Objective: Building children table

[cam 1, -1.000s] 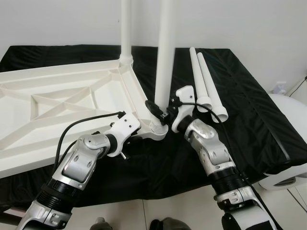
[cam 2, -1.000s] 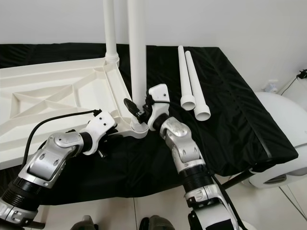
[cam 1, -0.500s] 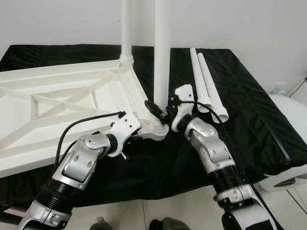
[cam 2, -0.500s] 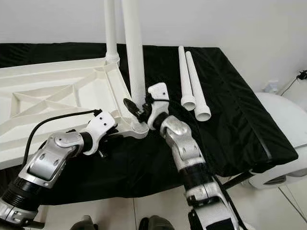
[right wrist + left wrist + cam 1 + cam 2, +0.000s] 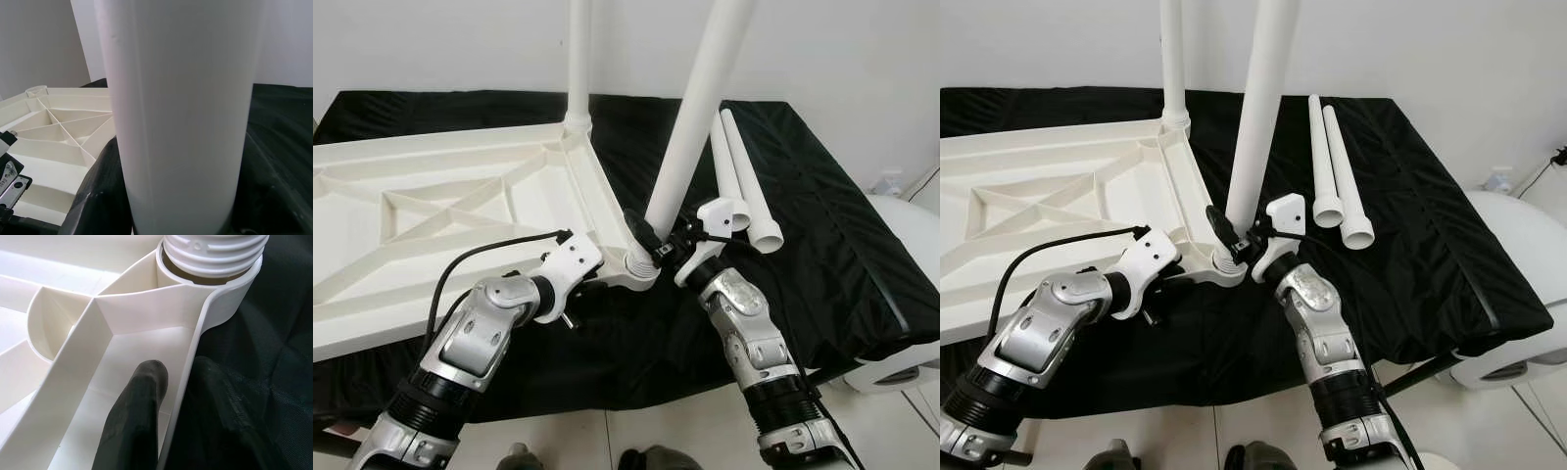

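Observation:
The white tabletop [image 5: 440, 196] lies upside down on black cloth. One white leg [image 5: 579, 59] stands upright in its far corner. A second leg [image 5: 695, 127] leans to the right, its threaded end [image 5: 215, 254] sitting in the near corner socket [image 5: 641, 266]. My right gripper [image 5: 651, 245] is shut on this leg just above the socket, and the leg [image 5: 181, 117] looms close in the right wrist view. My left gripper [image 5: 592, 282] is shut on the tabletop's rim [image 5: 188, 377] beside that corner, one finger [image 5: 137, 416] inside the rim.
Two loose white legs [image 5: 744, 186] lie side by side on the cloth to the right. The cloth-covered bench [image 5: 842, 245] ends near my arms, with tiled floor below. A white rounded object [image 5: 911, 294] sits at the right, and a white wall is behind.
The held leg has tipped from nearly upright to a clear lean to the right. My right wrist has shifted slightly right with it. The left gripper stays in place.

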